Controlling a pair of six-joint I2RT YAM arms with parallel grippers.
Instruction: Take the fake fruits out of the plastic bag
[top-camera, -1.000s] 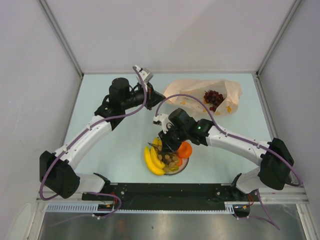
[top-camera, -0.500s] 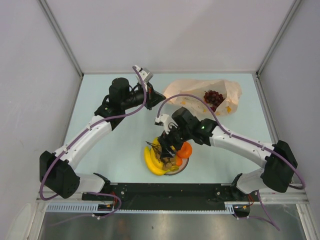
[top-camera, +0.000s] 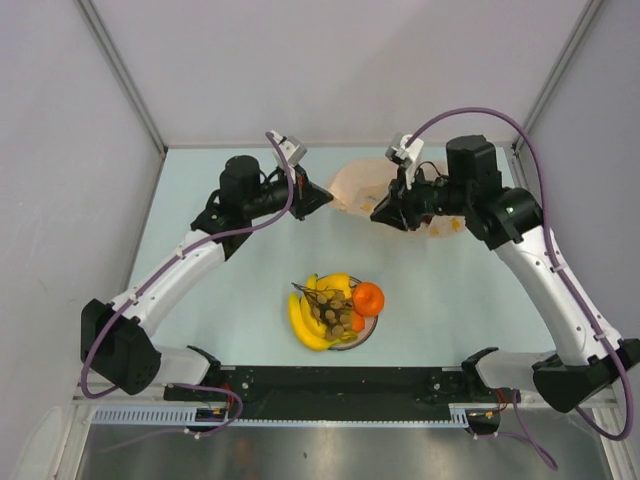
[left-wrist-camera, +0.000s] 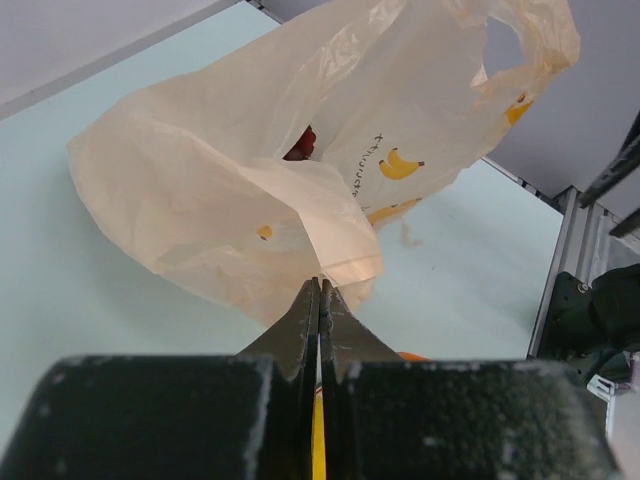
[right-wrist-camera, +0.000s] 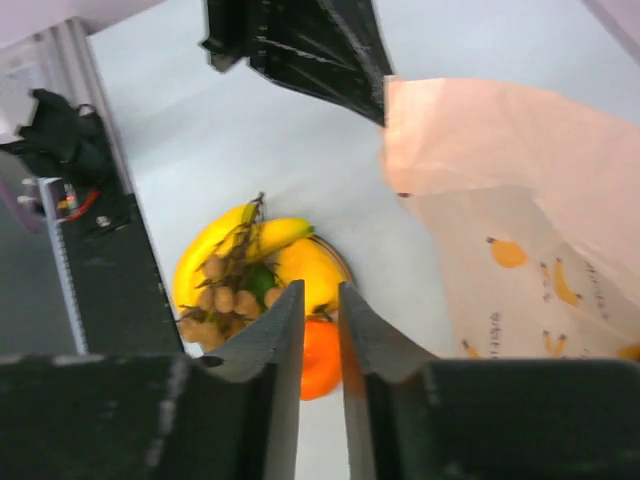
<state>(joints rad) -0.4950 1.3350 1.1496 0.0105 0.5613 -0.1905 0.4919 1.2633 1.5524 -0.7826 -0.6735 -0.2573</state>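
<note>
The plastic bag (top-camera: 355, 183) lies at the back of the table, pale orange with banana prints. My left gripper (top-camera: 322, 197) is shut on its near edge (left-wrist-camera: 322, 282) and holds that edge up. A dark red grape bunch (left-wrist-camera: 300, 145) shows faintly through the bag (left-wrist-camera: 250, 170). My right gripper (top-camera: 381, 212) hangs over the bag's front, its jaws a narrow gap apart and empty (right-wrist-camera: 320, 285). The banana bunch (top-camera: 303, 320), brownish grapes (top-camera: 334, 312), a yellow piece (top-camera: 340, 285) and the orange (top-camera: 368, 298) sit on the plate (right-wrist-camera: 343, 265).
A black rail (top-camera: 340, 381) runs along the table's near edge between the arm bases. Grey walls with metal posts close in the left, back and right sides. My right arm's purple cable (top-camera: 480, 112) loops high over the bag.
My right gripper has risen from the plate and swung back and right to the bag, leaving the brownish grapes on the plate. The left gripper has kept its hold.
</note>
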